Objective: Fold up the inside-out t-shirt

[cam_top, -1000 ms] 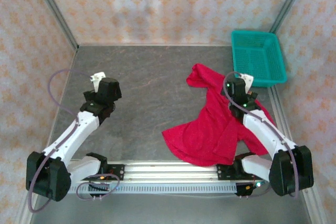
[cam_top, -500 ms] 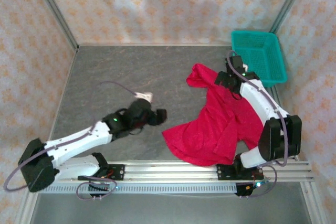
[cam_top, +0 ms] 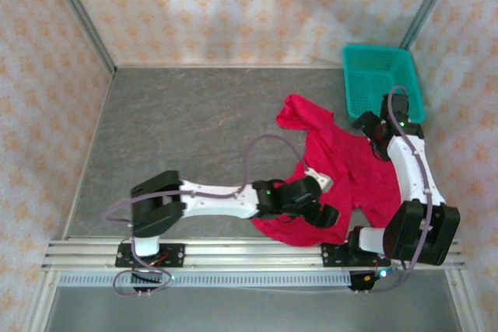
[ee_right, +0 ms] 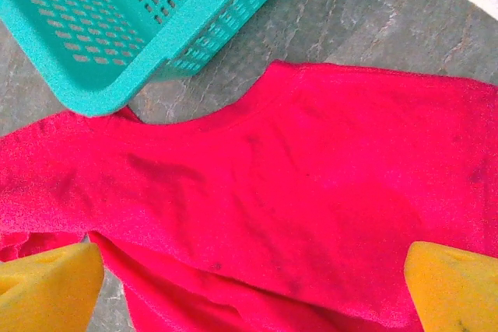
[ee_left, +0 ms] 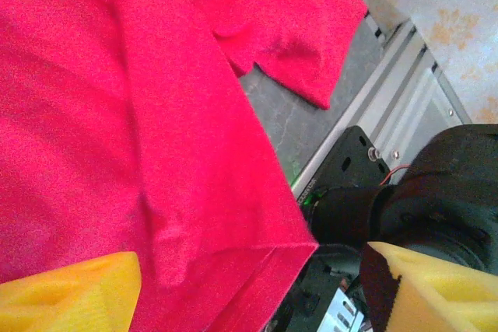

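So, basically nothing's folded yet. The plain crimson-red cloth t-shirt [cam_top: 346, 165] lies in a rumpled heap on the right side of the grey stone-look counter [cam_top: 194, 130]. It runs from the near edge up toward the teal plastic mesh basket [cam_top: 377, 50] in the far right corner. I'd guess it needs spreading flat before any real fold can happen.

The left arm is stretched low along the near edge, right across to the shirt's near hem. The left arm's fingers [ee_left: 70, 293] stand apart above the cloth, gripping nothing. The right arm reaches away toward the basket, and the right arm's fingers [ee_right: 47, 285] are spread wide over the shirt's far edge, also empty.
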Robot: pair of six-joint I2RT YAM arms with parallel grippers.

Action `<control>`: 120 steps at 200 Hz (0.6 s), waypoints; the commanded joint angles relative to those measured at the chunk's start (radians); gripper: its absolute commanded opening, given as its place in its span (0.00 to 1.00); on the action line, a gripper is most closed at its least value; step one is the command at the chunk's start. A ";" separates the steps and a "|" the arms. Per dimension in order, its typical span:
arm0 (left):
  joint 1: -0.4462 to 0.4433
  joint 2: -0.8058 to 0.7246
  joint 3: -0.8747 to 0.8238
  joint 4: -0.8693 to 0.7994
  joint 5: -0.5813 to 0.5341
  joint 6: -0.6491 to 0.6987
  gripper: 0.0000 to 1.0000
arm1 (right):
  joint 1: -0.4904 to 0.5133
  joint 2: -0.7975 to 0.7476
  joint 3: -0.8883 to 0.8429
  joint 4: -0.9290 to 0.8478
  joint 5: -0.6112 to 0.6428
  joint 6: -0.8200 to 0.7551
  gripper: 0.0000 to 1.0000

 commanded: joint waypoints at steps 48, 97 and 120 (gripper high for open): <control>-0.021 0.180 0.068 0.014 0.047 -0.035 0.73 | -0.028 -0.022 0.009 -0.004 -0.069 0.027 1.00; -0.020 0.179 0.088 -0.069 -0.020 0.008 0.75 | -0.029 -0.017 0.001 0.015 -0.115 0.023 0.98; -0.020 0.138 0.083 -0.126 -0.079 0.047 0.76 | -0.028 -0.013 0.002 0.018 -0.129 0.018 0.98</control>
